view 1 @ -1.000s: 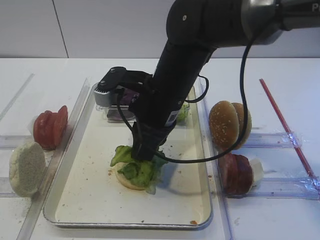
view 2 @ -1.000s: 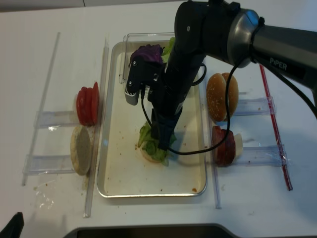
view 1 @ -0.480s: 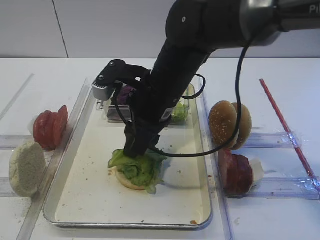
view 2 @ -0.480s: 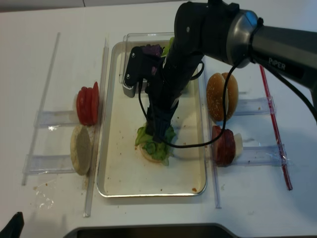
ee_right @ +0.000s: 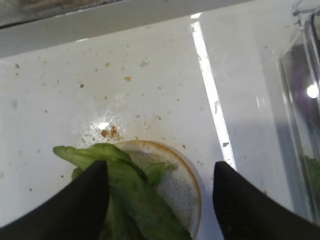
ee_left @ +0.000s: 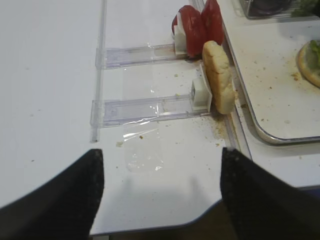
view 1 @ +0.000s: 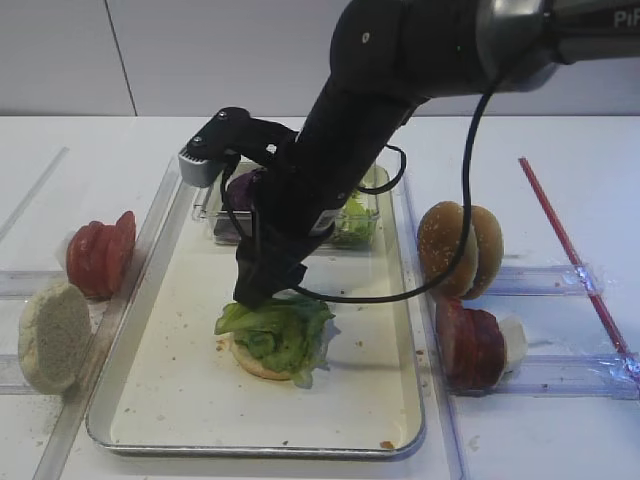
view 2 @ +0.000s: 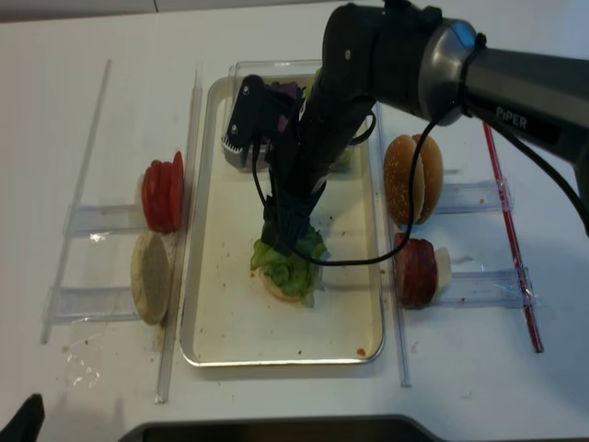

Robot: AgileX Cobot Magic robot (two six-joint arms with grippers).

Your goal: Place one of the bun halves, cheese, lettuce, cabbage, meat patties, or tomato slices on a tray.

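My right claw (ee_right: 156, 200) hangs just above the lettuce (view 1: 275, 330) with its jaws spread wide and nothing between them. The lettuce lies on a flat bun half (ee_right: 176, 186) on the tray (view 1: 180, 400). My left claw (ee_left: 157, 192) hovers wide over the counter (ee_left: 50, 100), holding nothing.

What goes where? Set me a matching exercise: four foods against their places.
Things:
1. lettuce
2. tomato slices
3. sesame buns
4. cabbage

Places:
A. on a rack left of the tray
B. in the clear box at the tray's far end
C. on the bun half in the tray
D. on a rack right of the tray

Pairs: 1-C, 2-A, 3-D, 4-B
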